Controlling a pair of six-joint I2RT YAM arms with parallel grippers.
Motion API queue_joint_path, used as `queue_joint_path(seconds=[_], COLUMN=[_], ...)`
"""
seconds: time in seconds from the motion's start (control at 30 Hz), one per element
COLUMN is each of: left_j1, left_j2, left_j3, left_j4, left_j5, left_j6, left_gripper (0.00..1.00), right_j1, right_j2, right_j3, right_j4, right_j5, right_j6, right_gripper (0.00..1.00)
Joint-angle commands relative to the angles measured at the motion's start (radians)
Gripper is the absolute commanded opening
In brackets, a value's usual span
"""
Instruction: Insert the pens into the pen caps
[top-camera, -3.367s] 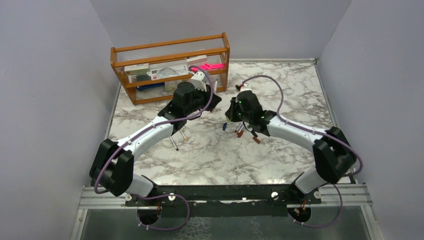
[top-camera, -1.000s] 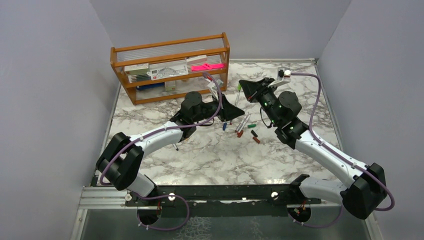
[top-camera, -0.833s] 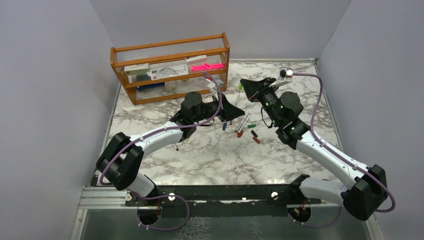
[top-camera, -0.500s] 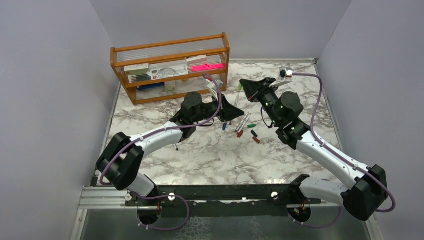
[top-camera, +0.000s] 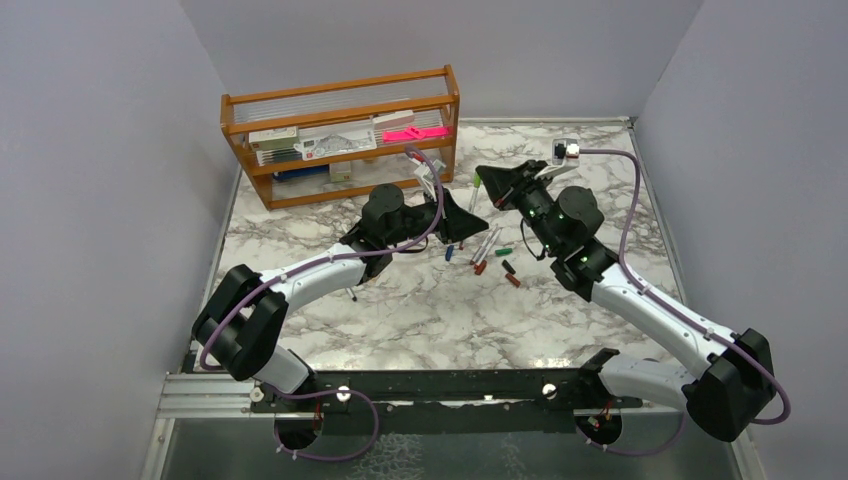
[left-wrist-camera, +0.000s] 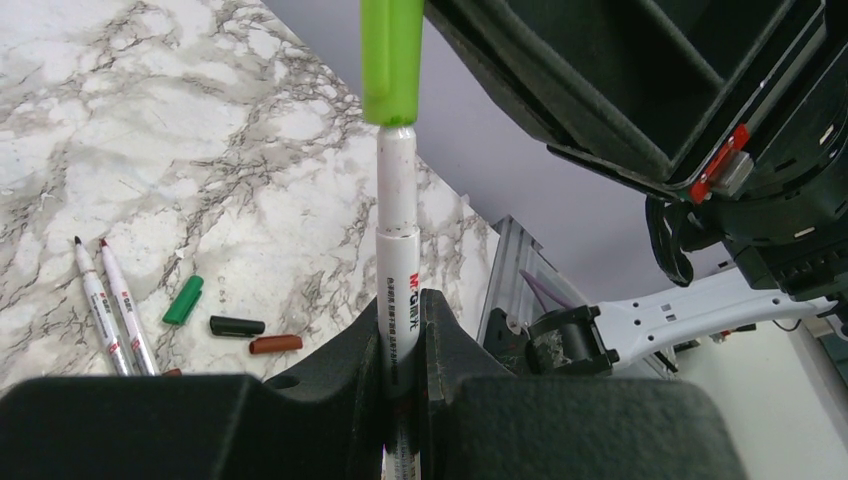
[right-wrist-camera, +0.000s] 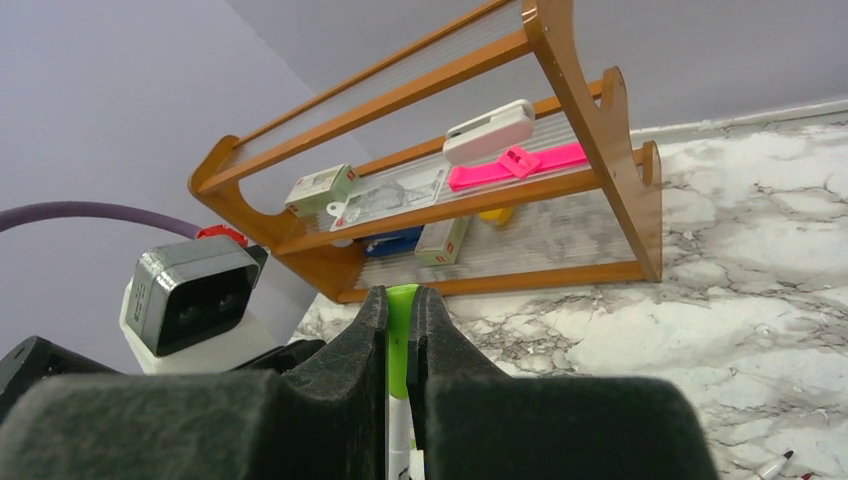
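My left gripper (top-camera: 468, 221) (left-wrist-camera: 404, 312) is shut on the white barrel of a pen (left-wrist-camera: 397, 250) and holds it above the table. A light green cap (left-wrist-camera: 390, 60) sits on the pen's far end. My right gripper (top-camera: 494, 180) (right-wrist-camera: 400, 305) is shut on that green cap (right-wrist-camera: 401, 330), with the pen's barrel (right-wrist-camera: 397, 440) showing below it. The two grippers meet tip to tip. Two loose pens (top-camera: 487, 243) (left-wrist-camera: 112, 312) lie on the table with a dark green cap (top-camera: 503, 251) (left-wrist-camera: 183, 300), a black cap (left-wrist-camera: 237, 325), a dark red cap (left-wrist-camera: 275, 344) and a blue cap (top-camera: 449, 253).
A wooden rack (top-camera: 340, 135) (right-wrist-camera: 450, 180) with boxes and a pink item stands at the back left. The table (top-camera: 420, 310) is marbled white. A thin white pen (top-camera: 348, 291) lies partly under my left arm. Grey walls close in both sides.
Since 3.4 s ago my right gripper has lifted off the pile and both grippers have turned tip to tip. In the last half second my right gripper has shifted slightly down toward the left gripper.
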Motion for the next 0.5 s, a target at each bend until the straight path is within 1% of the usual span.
queue_joint_path(seconds=[0.0,0.13,0.33,0.47], left_j1=[0.004,0.019,0.029,0.028], left_j2=[-0.004,-0.014,-0.02,-0.06], left_j3=[0.001,0.004,0.032,0.031], left_j4=[0.034,0.034,0.035,0.036], left_j5=[-0.023,-0.036,-0.057,-0.124], left_j6=[0.015,0.02,0.068,0.129], left_gripper=[0.0,0.0,0.0,0.0], right_j1=[-0.002,-0.002,-0.002,-0.002], right_j2=[-0.024,-0.03,-0.024,-0.025], right_j3=[-0.017,-0.022,-0.04,-0.059], right_j4=[0.006,-0.002,0.003,0.022], right_j5=[-0.027,-0.032,-0.071,-0.109], right_j6=[0.008,0.009,0.032,0.048], right_gripper=[0.01,0.01,0.01,0.01])
